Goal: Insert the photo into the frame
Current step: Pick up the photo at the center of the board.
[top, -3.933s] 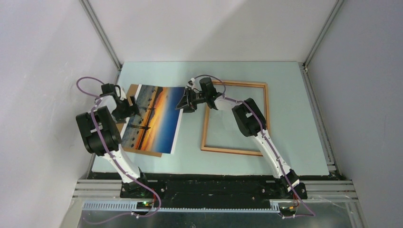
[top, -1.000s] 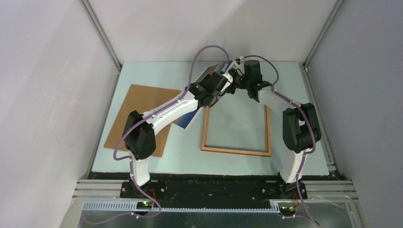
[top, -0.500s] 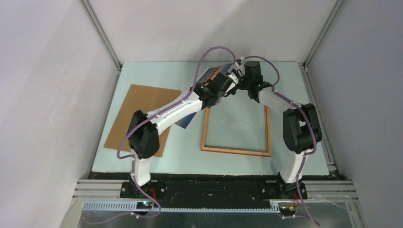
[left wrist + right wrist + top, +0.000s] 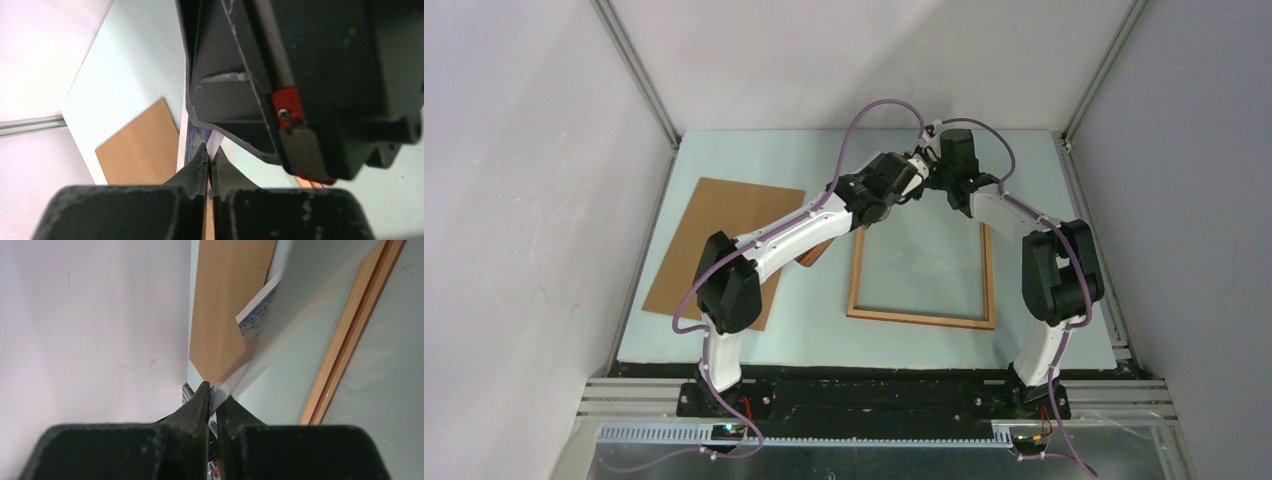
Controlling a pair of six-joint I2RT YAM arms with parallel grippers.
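So since half a second back, your left gripper [image 4: 209, 160] went from wide apart to clamped down, and the photo [image 4: 256, 314] has tipped so far over that the top camera barely catches it now. The blue face that showed by the far end of the frame [image 4: 921, 318] is gone from that view.

Right now both grippers meet up at the far left corner of the frame, tips just beside each other. On the left wrist cam you can see the fingers pressed together on a thin white and blue strip of the photo, with the body of the right gripper [image 4: 212, 397] looming right above. On the right wrist cam those fingers are nipped on the sheet too; the white back sweeps away blurry and the printed edge pokes out near the brown backing board [image 4: 714, 230].

The photo's up off the table [image 4: 754, 155], running along under your left forearm. Only a small reddish corner peeks out just left of the frame's left rail. It's not in the frame yet. The frame lies flat, and the board lies flat well to its left.
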